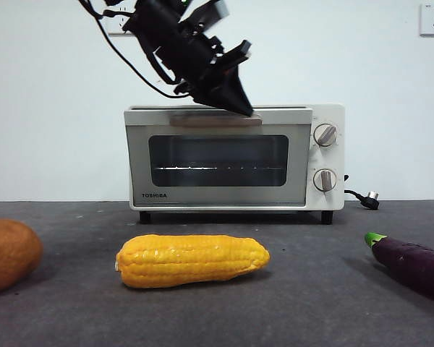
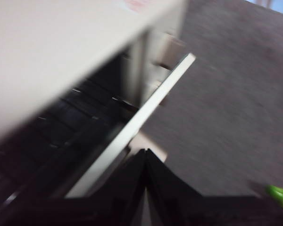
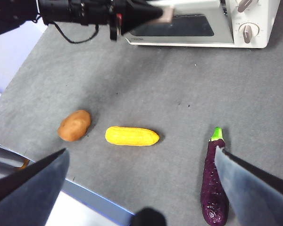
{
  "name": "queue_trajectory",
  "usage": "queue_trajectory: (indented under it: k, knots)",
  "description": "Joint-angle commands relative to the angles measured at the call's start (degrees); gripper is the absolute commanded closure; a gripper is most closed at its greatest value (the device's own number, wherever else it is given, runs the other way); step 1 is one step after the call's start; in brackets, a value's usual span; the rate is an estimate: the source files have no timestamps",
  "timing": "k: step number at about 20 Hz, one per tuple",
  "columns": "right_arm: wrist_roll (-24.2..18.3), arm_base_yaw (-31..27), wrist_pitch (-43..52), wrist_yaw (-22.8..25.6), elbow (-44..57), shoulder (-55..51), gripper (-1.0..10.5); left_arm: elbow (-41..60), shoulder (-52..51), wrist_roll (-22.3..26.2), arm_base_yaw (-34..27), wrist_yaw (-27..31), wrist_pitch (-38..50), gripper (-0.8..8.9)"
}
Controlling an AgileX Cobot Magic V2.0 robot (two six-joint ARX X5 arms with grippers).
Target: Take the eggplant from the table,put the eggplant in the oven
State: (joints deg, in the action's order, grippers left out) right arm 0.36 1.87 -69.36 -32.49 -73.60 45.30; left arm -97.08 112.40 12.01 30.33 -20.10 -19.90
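Front view: grey table (image 1: 325, 311) across the whole scene. Cream oven (image 1: 235, 159) at the back against the wall, two knobs on its front beside the glass window, cord and plug (image 1: 371, 199) trailing off one side. Door looks cracked ajar at the top edge in the left wrist view, dark rack bars visible through the gap. Left gripper (image 1: 244, 108) reaching down from above, jaws pressed together into a single point, tip at the bar handle (image 1: 215, 121) along the door's top; contact likely, not certain. Blurred left wrist view: same closed tip (image 2: 145, 151) just beside the door's pale edge.

Right wrist view: right gripper (image 3: 141, 165) hovering high over the table, jaws spread wide, nothing between them. Eggplant (image 3: 213, 190) lying flat on the table near the front edge, well apart from the oven, green stem pointing toward it; untouched. Corn (image 1: 192, 260) lying in front of the oven, mid-table. Orange-brown vegetable (image 1: 9, 254) just beyond the corn, on the side away from the eggplant.
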Motion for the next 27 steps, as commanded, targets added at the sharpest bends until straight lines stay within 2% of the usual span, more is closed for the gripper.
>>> queue_trajectory:
  k: [1,4,7,15,22,27]
  knots:
    - [-0.66,0.11,0.42,0.07,-0.17,-0.07,4.1,1.95,3.26,0.63,0.74,1.70,-3.17,8.19]
    - [-0.66,0.11,0.44,0.24,-0.17,-0.07,4.1,1.95,3.26,0.57,2.93,0.98,-5.20,8.19]
    - [-0.68,0.11,0.79,1.29,-0.17,-0.07,4.1,1.95,3.26,0.13,5.16,-3.28,-7.04,8.19]
    - [-0.66,0.11,0.59,1.64,-0.17,0.96,4.1,1.95,3.21,-0.09,9.49,-3.48,-7.37,8.19]
    - [-0.68,0.11,0.13,2.08,-0.17,1.81,4.1,1.92,1.62,-1.40,8.81,-3.43,-7.21,8.19]
    - [-1.57,0.13,-1.73,2.73,-0.17,3.65,4.1,1.92,-4.63,-4.61,4.66,-3.41,-7.98,8.19]
